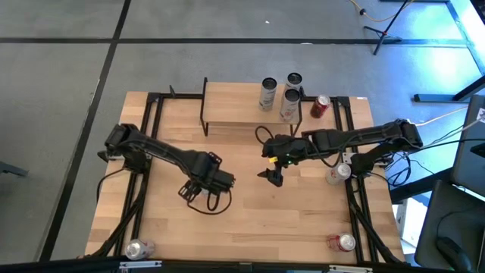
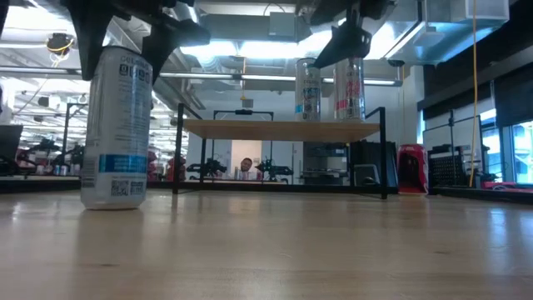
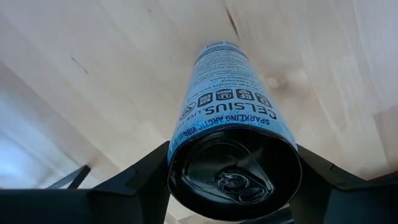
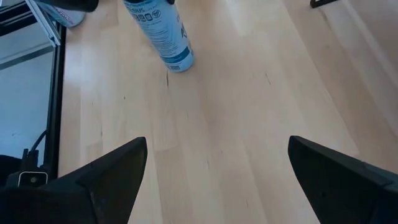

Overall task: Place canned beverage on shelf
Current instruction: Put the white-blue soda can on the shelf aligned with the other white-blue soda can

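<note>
A blue and silver beverage can (image 2: 117, 125) stands upright on the wooden table, toward its left half. My left gripper (image 1: 216, 182) is over it, shut on its top end, and hides it in the high view. The can also shows in the left wrist view (image 3: 230, 112) and the right wrist view (image 4: 163, 34). My right gripper (image 1: 273, 176) hangs open and empty above the table's middle, in front of the shelf. The shelf (image 1: 235, 106) stands at the far side, with three cans (image 1: 267, 92) upright on its right end. My left gripper pinches the can's upper wall just below the rim (image 3: 180, 146) between its two fingers (image 3: 134, 171), one on each side. The fingers come from above, pointing down. The can is upright with its base (image 2: 115, 202) on the table.
A red can (image 1: 320, 106) stands on the table right of the shelf. A silver can (image 1: 339, 173) stands near the right edge, and two more cans (image 1: 140, 249) (image 1: 342, 243) stand at the near corners. The shelf top's left part is bare wood.
</note>
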Available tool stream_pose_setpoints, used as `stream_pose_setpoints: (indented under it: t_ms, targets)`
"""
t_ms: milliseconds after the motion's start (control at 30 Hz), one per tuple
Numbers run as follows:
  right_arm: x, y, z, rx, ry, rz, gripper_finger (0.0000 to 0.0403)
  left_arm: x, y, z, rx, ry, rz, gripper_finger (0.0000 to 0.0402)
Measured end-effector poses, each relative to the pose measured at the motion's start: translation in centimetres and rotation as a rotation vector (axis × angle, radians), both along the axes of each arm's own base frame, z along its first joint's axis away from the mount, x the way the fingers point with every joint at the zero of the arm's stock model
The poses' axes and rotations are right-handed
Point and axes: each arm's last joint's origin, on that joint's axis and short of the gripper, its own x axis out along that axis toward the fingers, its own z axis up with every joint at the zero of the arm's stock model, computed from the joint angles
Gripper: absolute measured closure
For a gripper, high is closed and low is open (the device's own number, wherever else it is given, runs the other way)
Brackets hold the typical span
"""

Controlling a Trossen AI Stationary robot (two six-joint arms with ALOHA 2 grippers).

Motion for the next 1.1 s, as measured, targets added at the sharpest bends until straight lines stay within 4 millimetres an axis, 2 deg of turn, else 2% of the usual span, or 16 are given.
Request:
stream_pose_setpoints:
  t_ms: [233,833,967,1100]
  targets:
    - [0.0,0.0,0.0,0.000,0.000,0.000,0.0027,0.0,-0.3,0.0,-0.003,-0.013,0.033,0.0158]
    - [0.1,0.0,0.0,0.005,0.001,-0.004,0.0027,-0.1,-0.1,0.3,0.006,-0.026,0.092,0.0073]
    - [-0.1,0.0,0.0,0.020,0.004,0.008,0.0027,-0.9,0.1,1.6,-0.015,-0.073,0.162,0.0064]
    - [-0.5,0.0,0.7,0.005,-0.010,0.027,0.0027,-1.9,0.4,4.0,-0.046,-0.165,0.280,0.0066]
